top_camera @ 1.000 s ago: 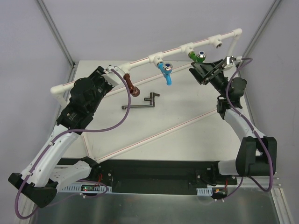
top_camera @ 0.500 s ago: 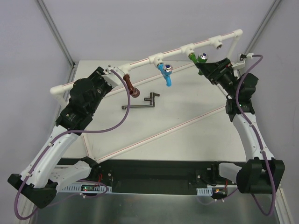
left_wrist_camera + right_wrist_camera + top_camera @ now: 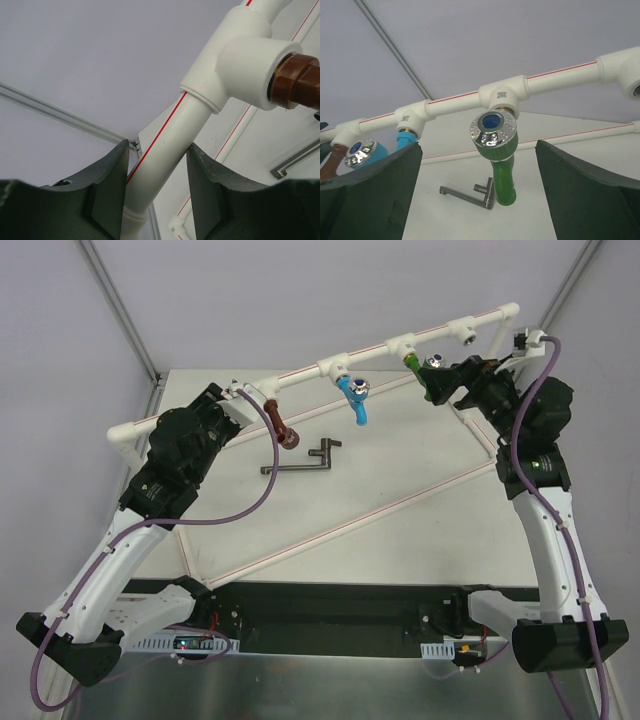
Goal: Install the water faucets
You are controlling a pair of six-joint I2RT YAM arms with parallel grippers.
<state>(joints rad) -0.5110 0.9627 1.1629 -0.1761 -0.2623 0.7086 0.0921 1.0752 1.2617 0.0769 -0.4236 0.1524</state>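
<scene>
A white pipe frame (image 3: 300, 372) with tee fittings spans the back of the table. Three faucets sit in its tees: reddish-brown (image 3: 283, 425), blue (image 3: 355, 398) and green (image 3: 414, 364). My left gripper (image 3: 238, 400) is shut on the pipe (image 3: 160, 165) just left of the brown faucet's tee (image 3: 295, 82). My right gripper (image 3: 447, 383) is open, just right of the green faucet. In the right wrist view its fingers (image 3: 380, 195) stand wide apart on either side of the green faucet (image 3: 504, 177), not touching it. The blue faucet (image 3: 362, 150) shows to its left.
A dark metal L-shaped faucet (image 3: 300, 462) lies on the table under the faucets; it also shows in the right wrist view (image 3: 470, 196). White red-striped pipes (image 3: 340, 525) lie across the table. An empty tee socket (image 3: 466, 337) sits at the frame's right end.
My right arm has swung outward and its gripper has turned, now facing the green faucet from the right. The left arm and the frame have not moved.
</scene>
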